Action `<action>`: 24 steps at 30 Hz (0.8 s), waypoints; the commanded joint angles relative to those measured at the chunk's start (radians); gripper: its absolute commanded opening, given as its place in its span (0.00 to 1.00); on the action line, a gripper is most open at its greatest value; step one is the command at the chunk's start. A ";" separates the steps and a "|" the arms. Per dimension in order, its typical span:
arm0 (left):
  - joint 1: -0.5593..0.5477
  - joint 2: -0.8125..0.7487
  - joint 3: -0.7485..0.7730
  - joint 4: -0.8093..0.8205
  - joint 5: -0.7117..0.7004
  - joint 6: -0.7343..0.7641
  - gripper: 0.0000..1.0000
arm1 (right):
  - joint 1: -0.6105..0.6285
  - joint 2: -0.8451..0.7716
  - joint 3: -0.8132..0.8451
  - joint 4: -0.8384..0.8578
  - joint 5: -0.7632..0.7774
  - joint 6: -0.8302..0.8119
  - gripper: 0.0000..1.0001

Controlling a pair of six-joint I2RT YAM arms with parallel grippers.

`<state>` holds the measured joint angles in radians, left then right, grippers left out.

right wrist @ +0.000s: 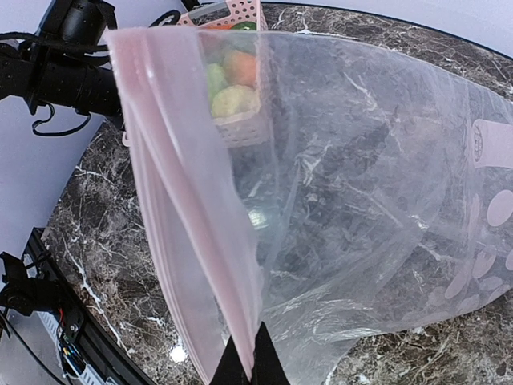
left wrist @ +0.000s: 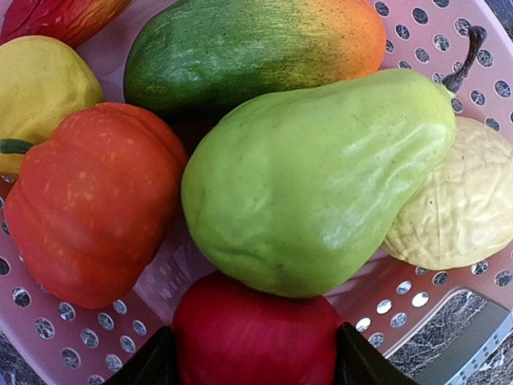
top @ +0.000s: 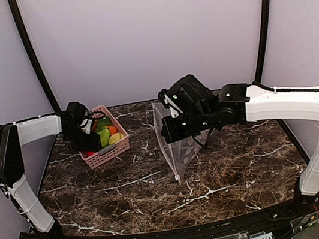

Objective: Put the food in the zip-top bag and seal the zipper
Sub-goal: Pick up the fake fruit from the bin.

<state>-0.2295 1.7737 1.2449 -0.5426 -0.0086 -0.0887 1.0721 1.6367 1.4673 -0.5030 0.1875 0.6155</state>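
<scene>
The food lies in a pink slotted basket (top: 116, 151) at the back left. In the left wrist view I see a green pear (left wrist: 321, 176), an orange pumpkin (left wrist: 88, 200), a green-orange mango (left wrist: 248, 48), a yellow fruit (left wrist: 36, 88) and a red apple (left wrist: 252, 337). My left gripper (left wrist: 255, 357) is down in the basket (left wrist: 449, 48), with its fingers touching both sides of the red apple. My right gripper (right wrist: 250, 361) is shut on the pink zipper strip (right wrist: 184, 200). It holds the clear dotted zip-top bag (right wrist: 361, 200) upright at mid table (top: 179, 146), mouth open towards the basket. A small white slider tab shows at the strip's lower end.
The dark marble table (top: 158, 186) has a black rail along its near edge. Purple walls and two black poles close in the back. The bag's lower corner (top: 178, 179) rests on the marble.
</scene>
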 commanded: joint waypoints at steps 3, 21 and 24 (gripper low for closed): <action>-0.007 -0.034 0.000 -0.036 -0.012 0.009 0.62 | -0.005 -0.017 -0.014 0.009 0.023 0.012 0.00; -0.007 -0.311 -0.156 0.173 -0.004 0.001 0.58 | -0.005 -0.033 -0.013 0.008 0.035 0.007 0.00; -0.007 -0.368 -0.179 0.217 0.044 0.004 0.58 | -0.008 -0.035 -0.010 0.008 0.035 0.003 0.00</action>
<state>-0.2337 1.4818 1.1046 -0.4011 -0.0189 -0.0895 1.0721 1.6344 1.4654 -0.5030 0.2043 0.6189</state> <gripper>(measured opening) 0.610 0.005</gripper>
